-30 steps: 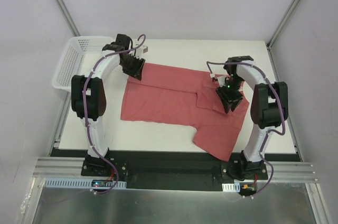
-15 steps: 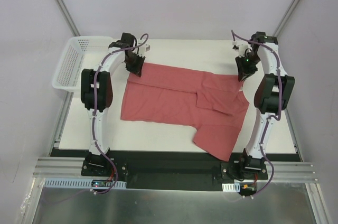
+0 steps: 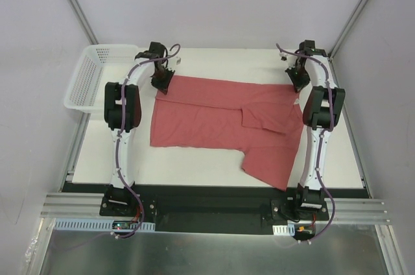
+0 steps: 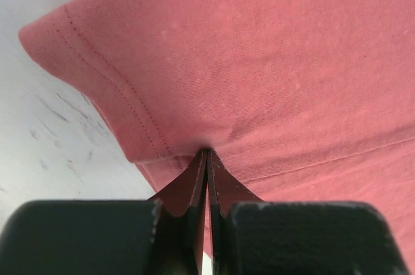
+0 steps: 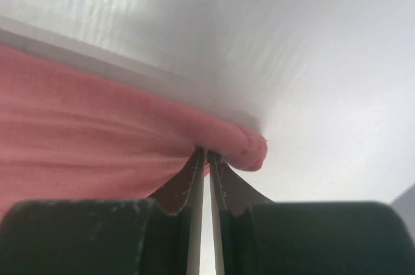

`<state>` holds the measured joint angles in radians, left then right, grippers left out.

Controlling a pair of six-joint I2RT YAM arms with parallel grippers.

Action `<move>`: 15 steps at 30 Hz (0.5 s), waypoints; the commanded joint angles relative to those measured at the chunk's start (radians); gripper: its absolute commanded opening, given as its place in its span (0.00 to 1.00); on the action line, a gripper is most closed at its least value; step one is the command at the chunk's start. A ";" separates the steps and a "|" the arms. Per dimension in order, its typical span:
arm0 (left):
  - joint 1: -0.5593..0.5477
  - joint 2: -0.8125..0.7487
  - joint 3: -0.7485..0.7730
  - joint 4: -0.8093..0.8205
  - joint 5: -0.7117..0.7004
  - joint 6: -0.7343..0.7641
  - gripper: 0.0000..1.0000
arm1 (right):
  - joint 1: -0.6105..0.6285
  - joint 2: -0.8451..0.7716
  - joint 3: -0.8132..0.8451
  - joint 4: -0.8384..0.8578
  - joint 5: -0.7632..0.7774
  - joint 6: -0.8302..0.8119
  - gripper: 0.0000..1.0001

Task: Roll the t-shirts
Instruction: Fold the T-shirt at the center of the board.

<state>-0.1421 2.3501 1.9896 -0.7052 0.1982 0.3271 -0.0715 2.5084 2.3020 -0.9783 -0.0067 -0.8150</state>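
Top view — t-shirt (image 3: pixel 214 119) far corners hidden beneath left hand (image 3: pixel 161 85), right hand (image 3: pixel 299 83).

Open table strip (image 3: pixel 194 168) along near edge, basket (image 3: pixel 91 80) at far-left corner — t-shirt (image 3: pixel 214 116) spread across the middle

The left arm (image 3: pixel 120 158) and the right arm (image 3: pixel 314 158) are built alike: slim white tubular links are joined by bulky black joint housings (image 3: pixel 120 106). A purple cable (image 3: pixel 174 48) is looped along each arm. The left hand (image 4: pixel 206 158) and the right hand (image 5: pixel 206 155) are each formed of two matt black fingers, apparently scuffed pale along their edges.
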 commanded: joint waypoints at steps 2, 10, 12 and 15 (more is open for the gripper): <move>0.007 0.057 0.089 -0.034 -0.098 0.018 0.00 | 0.029 0.041 0.051 0.187 0.123 -0.107 0.09; -0.122 -0.188 0.178 -0.033 0.006 -0.066 0.39 | 0.032 -0.172 -0.108 0.302 0.113 -0.063 0.17; -0.183 -0.251 0.183 -0.034 0.085 -0.097 0.53 | 0.032 -0.251 -0.154 0.320 0.103 -0.032 0.26; -0.214 -0.282 0.167 -0.031 0.319 -0.230 0.59 | 0.032 -0.318 -0.203 0.288 0.071 0.019 0.35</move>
<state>-0.2771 2.2337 2.1078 -0.7265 0.2329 0.2504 -0.0353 2.3909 2.1338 -0.7216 0.0780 -0.8673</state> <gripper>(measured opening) 0.552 0.317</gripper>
